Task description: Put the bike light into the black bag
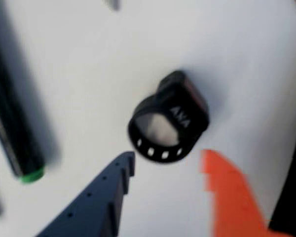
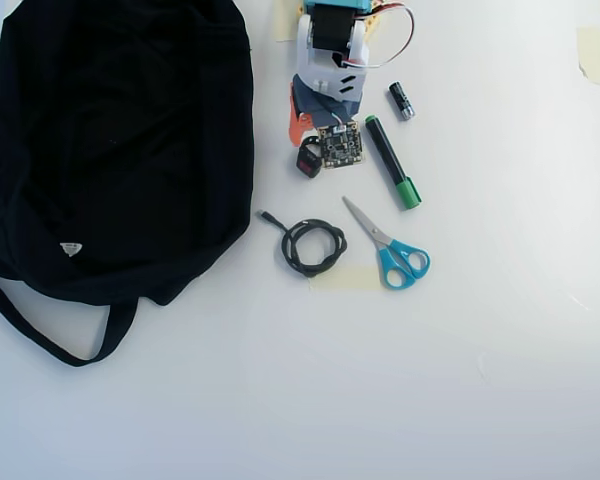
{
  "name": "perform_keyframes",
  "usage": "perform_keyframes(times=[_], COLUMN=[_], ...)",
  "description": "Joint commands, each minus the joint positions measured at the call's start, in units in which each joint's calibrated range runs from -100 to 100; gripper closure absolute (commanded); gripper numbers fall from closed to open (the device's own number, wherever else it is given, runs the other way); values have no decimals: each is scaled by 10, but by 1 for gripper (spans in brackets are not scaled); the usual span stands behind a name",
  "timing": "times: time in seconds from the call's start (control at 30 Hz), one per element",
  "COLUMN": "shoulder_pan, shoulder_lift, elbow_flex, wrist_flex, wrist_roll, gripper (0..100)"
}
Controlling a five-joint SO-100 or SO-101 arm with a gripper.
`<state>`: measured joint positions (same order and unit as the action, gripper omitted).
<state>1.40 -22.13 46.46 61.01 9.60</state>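
The bike light (image 1: 170, 118) lies on the white table, a small black block with a reddish face and a rubber loop strap; in the overhead view the bike light (image 2: 309, 160) sits just below the arm. My gripper (image 1: 167, 165) is open, its dark blue finger (image 1: 101, 197) and orange finger (image 1: 232, 197) spread on either side of the light, a little short of it and not touching. In the overhead view the gripper (image 2: 302, 130) is mostly hidden under the wrist. The black bag (image 2: 110, 150) fills the left of the table, its long strap trailing below.
A black marker with a green cap (image 2: 392, 163) lies right of the arm, also seen as the marker (image 1: 12, 128) at the wrist view's left. A small battery (image 2: 401, 101), blue-handled scissors (image 2: 392, 248) and a coiled black cable (image 2: 310, 245) lie nearby.
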Motion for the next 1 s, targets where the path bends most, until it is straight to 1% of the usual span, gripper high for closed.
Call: perform_keyframes(times=[0.0,0.37,0.67,0.97], shoulder_pan=[10,29,49,43], shoulder_lift=[-9,-7,-5,-4], elbow_flex=[3,3,4,12], wrist_flex=[-26,-26,-26,-37], wrist_roll=[2,3,31,31], gripper=[70,70,69,69])
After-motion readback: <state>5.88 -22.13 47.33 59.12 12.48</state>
